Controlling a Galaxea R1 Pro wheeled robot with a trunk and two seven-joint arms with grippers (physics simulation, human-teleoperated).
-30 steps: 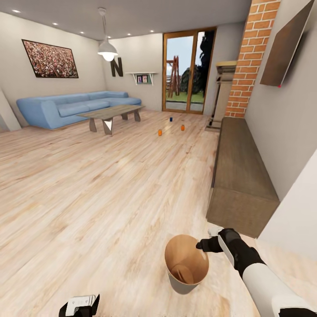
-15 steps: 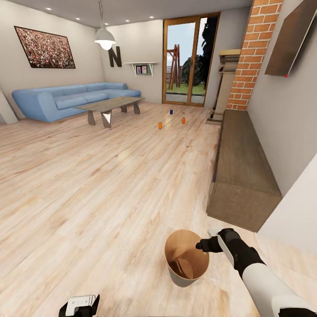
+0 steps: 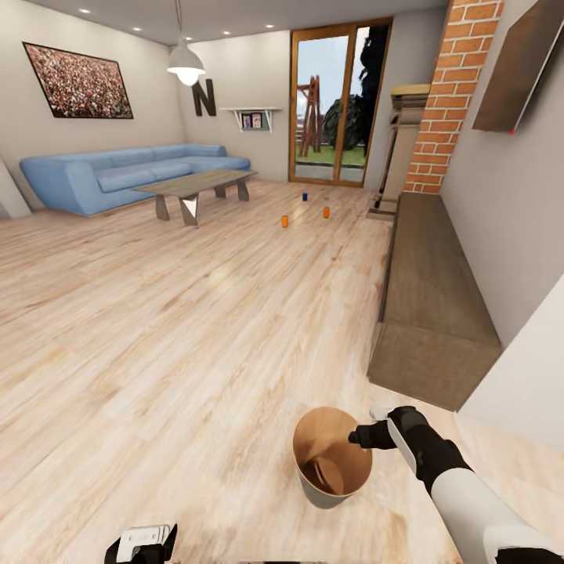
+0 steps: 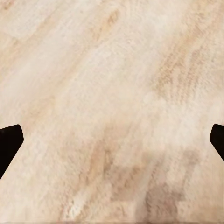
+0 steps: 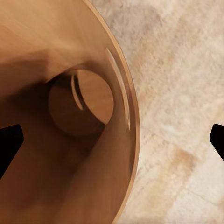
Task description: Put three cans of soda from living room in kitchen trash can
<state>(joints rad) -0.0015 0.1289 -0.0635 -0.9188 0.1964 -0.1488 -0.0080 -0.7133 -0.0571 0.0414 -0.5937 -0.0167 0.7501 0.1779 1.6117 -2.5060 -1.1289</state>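
Three cans of soda stand far off on the living room floor: an orange one (image 3: 284, 222), another orange one (image 3: 326, 212) and a dark blue one (image 3: 305, 197) near the glass doors. The tash can (image 3: 332, 462), tan inside and pale outside, is close in front of me on the planks. My right gripper (image 3: 359, 436) is at its rim. In the right wrist view the gripper (image 5: 112, 140) has its fingers wide apart, astride the wall of the bin (image 5: 70, 46). My left gripper (image 3: 146, 540) hangs low over bare floor, open (image 4: 112, 140).
A long low brown cabinet (image 3: 435, 298) runs along the right wall up to the brick chimney (image 3: 450, 94). A blue sofa (image 3: 117, 176) and a grey coffee table (image 3: 196, 188) stand at the far left. Wide wood floor (image 3: 196, 329) lies between me and the cans.
The whole view has shifted a little, so the camera moved. The bin sits slightly higher in the picture and looks less tilted. The right gripper stays at its rim.
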